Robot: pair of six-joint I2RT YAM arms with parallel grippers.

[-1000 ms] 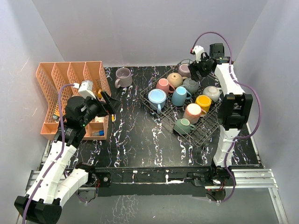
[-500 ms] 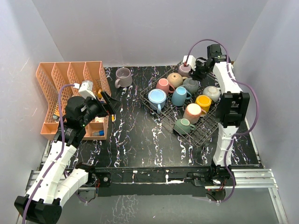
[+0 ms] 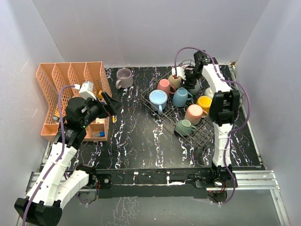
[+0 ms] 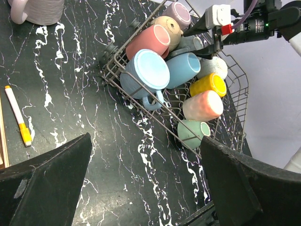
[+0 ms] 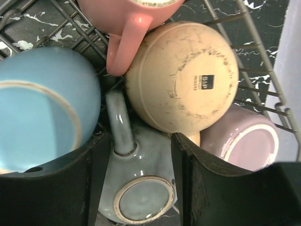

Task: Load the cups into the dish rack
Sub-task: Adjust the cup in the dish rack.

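Note:
The dark wire dish rack (image 3: 210, 128) stands at the right of the table and holds several cups: light blue (image 3: 158, 99), pink (image 3: 164, 86), blue (image 3: 180, 97), yellow (image 3: 204, 102), salmon (image 3: 194, 113), green (image 3: 185, 127). One mauve cup (image 3: 124, 77) stands alone on the table at the back, also in the left wrist view (image 4: 40, 7). My right gripper (image 3: 185, 79) is down in the rack's far corner. Its open fingers straddle a grey cup (image 5: 141, 197) lying base-out, beside a tan cup (image 5: 183, 75) and another mauve cup (image 5: 240, 136). My left gripper (image 3: 112, 106) hangs open and empty above the table, left of the rack (image 4: 117, 75).
An orange plastic organiser (image 3: 70, 89) stands at the far left, close behind my left arm. A white and yellow marker (image 4: 18, 115) lies on the black marbled table beside it. White walls enclose the table on three sides.
My right arm has swung left from the back right corner and come down into the rack, its fingers now on either side of the grey cup. The left arm has not moved.

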